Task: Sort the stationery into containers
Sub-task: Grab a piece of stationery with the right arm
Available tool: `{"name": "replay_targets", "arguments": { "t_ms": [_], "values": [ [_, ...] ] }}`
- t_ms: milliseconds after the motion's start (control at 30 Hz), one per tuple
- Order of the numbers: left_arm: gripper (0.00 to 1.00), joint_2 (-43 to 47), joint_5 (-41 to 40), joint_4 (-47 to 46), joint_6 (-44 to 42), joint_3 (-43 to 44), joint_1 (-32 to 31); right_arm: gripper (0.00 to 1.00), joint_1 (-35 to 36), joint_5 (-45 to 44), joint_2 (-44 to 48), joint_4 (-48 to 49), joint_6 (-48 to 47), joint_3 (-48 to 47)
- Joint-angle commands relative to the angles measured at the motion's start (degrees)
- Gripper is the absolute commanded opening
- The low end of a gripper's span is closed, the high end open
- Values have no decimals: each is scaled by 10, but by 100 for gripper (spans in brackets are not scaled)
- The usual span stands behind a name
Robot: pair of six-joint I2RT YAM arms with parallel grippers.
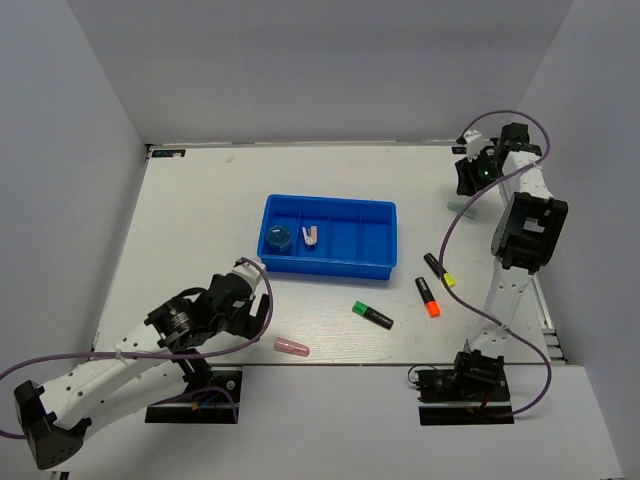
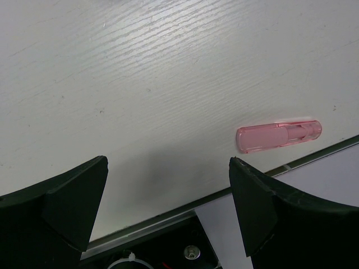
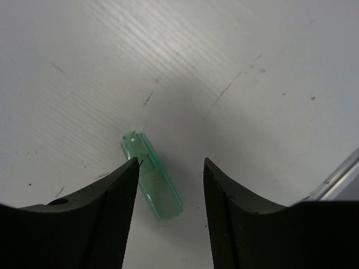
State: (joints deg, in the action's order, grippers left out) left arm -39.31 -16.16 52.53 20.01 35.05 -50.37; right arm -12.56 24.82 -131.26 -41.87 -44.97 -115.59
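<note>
The blue tray (image 1: 381, 240) stands mid-table with its compartments side by side. The leftmost one holds a round blue item (image 1: 277, 239) and the one beside it a small pale piece (image 1: 312, 236). Three black highlighters lie in front of the tray, tipped green (image 1: 372, 315), orange (image 1: 428, 297) and yellow (image 1: 439, 269). A pink capsule piece (image 1: 292, 348) (image 2: 279, 136) rests by the near edge, right of my open, empty left gripper (image 1: 255, 305) (image 2: 168, 162). My right gripper (image 1: 467, 183) (image 3: 171, 162) is open at the far right, over a translucent green capsule piece (image 3: 152, 176) (image 1: 461, 209) lying near its left finger (image 3: 120, 190).
White walls close in the table on the left, back and right. The near table edge (image 2: 168, 216) runs just under the left fingers, with the arm base mount below it. Purple cables loop round both arms.
</note>
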Motion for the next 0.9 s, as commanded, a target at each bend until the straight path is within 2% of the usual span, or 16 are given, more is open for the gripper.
{"name": "replay_targets", "arguments": {
  "t_ms": [0,67,233,600,867],
  "values": [
    [99,-2,-12,0,1,-4,4,53,-8,24,0,-60,-78,8],
    [99,-9,-14,-3,-2,-3,4,53,-9,40,7,-80,-124,33],
    [99,-19,-9,-11,-2,-2,4,56,-16,48,1,-104,-147,42],
    [99,-19,-10,-3,-1,-3,4,61,-16,-4,-25,-58,-153,43],
    [99,-17,-10,-4,2,-4,2,58,-18,-33,-34,-79,-195,61]
  ]
}}
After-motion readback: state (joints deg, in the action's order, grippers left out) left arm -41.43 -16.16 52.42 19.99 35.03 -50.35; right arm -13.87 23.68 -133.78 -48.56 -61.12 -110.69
